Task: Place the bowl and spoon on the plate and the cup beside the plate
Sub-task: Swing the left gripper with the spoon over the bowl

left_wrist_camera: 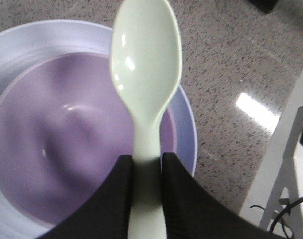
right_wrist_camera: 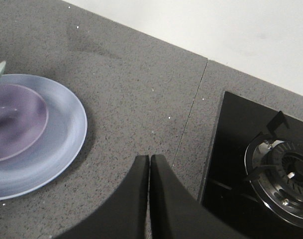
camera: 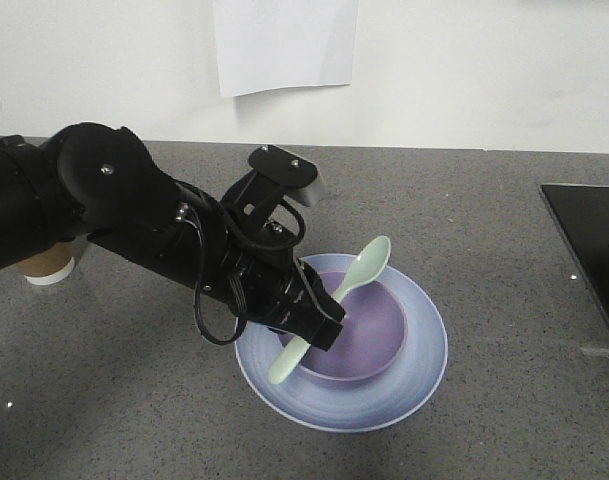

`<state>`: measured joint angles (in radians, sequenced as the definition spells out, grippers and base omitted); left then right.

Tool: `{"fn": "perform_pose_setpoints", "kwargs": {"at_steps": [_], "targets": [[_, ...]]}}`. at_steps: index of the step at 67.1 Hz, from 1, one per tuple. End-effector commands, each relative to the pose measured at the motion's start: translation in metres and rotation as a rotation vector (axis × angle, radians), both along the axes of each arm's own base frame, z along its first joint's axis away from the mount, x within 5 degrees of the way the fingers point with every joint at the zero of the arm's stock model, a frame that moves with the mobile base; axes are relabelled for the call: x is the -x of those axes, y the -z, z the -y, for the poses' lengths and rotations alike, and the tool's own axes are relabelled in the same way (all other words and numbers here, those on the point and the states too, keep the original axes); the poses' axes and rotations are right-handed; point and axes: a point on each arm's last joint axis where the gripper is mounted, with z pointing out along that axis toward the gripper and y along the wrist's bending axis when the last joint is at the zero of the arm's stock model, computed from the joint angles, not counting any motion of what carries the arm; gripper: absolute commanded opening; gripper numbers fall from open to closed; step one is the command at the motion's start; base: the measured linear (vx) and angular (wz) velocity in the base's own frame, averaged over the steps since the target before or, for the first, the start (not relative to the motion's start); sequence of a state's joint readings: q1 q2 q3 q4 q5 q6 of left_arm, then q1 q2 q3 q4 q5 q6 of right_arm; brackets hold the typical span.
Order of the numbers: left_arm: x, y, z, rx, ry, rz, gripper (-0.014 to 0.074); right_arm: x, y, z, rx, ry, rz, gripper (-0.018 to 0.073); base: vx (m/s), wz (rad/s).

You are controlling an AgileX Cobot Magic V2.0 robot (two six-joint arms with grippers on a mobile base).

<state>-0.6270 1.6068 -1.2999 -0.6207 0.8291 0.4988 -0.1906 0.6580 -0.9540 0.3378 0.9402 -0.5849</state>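
The left end effector (camera: 319,322) is clamped on the handle of the spoon (camera: 336,307), its two black fingers (left_wrist_camera: 114,199) pinching the thick stem on either side — the wrist view shows the mint-green scoop sticking out ahead of them, hollow side up. The spoon slants over the near-left side of the bowl (camera: 369,330), scoop high toward the far rim, handle end poking down past the bowl's lip on my side.

The bowl already sits on the plate (camera: 424,375), about in the middle, so what remains here, I'd say, is laying the spoon down. To do it well the arm should lower gently until the handle or scoop bears on the bowl or the plate's rim, then let go — dropping it from this height could bounce the light plastic off onto the worktop (camera: 504,220), and pushing down could tip or slide the bowl.

The right end effector (right_wrist_camera: 149,199) hangs apart over bare worktop with its fingers pressed together, holding nothing, near the stove (right_wrist_camera: 270,164).

The cup (camera: 49,265) stands well to the left, half hidden behind the arm.
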Motion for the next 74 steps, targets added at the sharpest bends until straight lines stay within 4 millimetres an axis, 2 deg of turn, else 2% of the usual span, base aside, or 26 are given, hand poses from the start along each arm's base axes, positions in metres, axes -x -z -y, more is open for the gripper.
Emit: {"fn": "perform_pose_setpoints", "kwargs": {"at_steps": [1, 15, 29, 50, 74], "targets": [[0.002, -0.021, -0.001, 0.050, -0.028, 0.059, -0.0008, -0.002, -0.014, 0.001, 0.002, 0.022, 0.110, -0.0006, 0.00, 0.00], [-0.005, -0.016, -0.009, -0.040, -0.117, 0.080, -0.0006, -0.002, -0.015, 0.002, 0.002, 0.023, 0.111, -0.0006, 0.00, 0.00], [-0.006, -0.017, -0.009, -0.039, -0.131, 0.087, -0.0001, -0.002, -0.015, 0.001, 0.001, 0.023, 0.112, -0.0006, 0.00, 0.00], [-0.013, -0.042, -0.001, 0.022, -0.126, 0.121, 0.0007, -0.002, -0.015, 0.001, -0.002, 0.024, 0.111, -0.0006, 0.00, 0.00], [-0.020, -0.023, 0.008, -0.029, -0.090, 0.020, 0.0020, -0.002, -0.014, 0.002, -0.002, 0.024, 0.110, -0.0006, 0.00, 0.00]]}}
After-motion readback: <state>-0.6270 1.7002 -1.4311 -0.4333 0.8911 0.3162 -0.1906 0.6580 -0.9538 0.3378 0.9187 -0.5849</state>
